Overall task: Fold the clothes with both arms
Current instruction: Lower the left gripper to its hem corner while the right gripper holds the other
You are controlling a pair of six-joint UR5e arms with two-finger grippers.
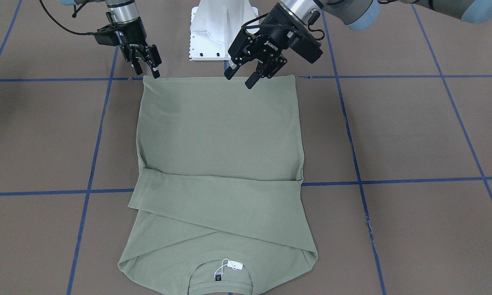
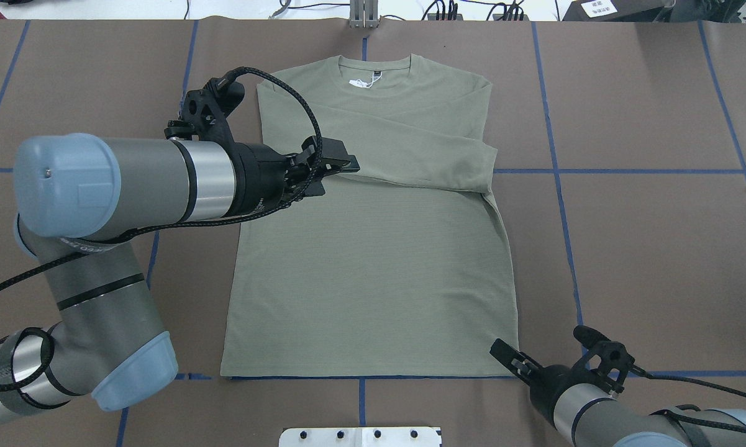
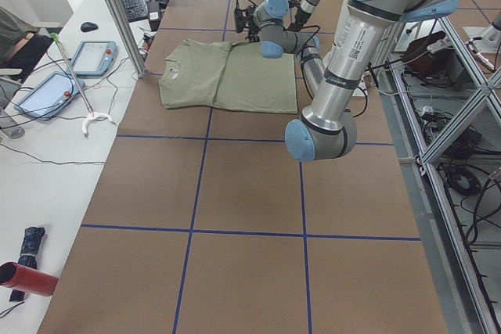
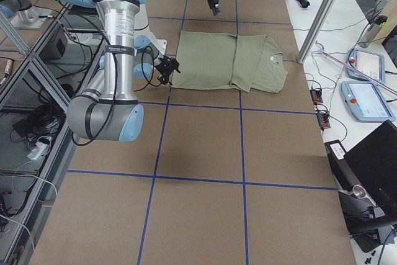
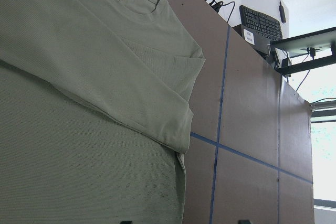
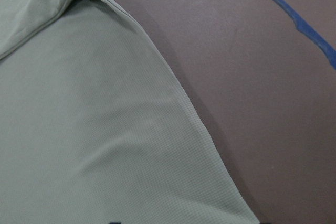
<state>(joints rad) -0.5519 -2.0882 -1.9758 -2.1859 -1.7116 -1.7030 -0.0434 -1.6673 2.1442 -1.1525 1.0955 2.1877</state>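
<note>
Closest to the front camera is the round collar (image 1: 202, 265) of the green shirt (image 1: 217, 135), with a small white tag (image 1: 234, 266) and a black label (image 1: 218, 278) inside it. The shirt lies flat on the brown counter (image 1: 393, 131), which has blue tape lines (image 1: 393, 180) on it. Both long sleeves (image 1: 213, 196) are folded across its chest, one over the other. Its bottom edge is at the far side, by the robot. Going from left to right in this view, the right fingers (image 1: 155, 69) come first. They are low, just beside one bottom corner of the shirt, wide apart and holding nothing. Next come the left fingers (image 1: 254, 80). They hang high over the shirt, spread wide, and hold nothing too.
</note>
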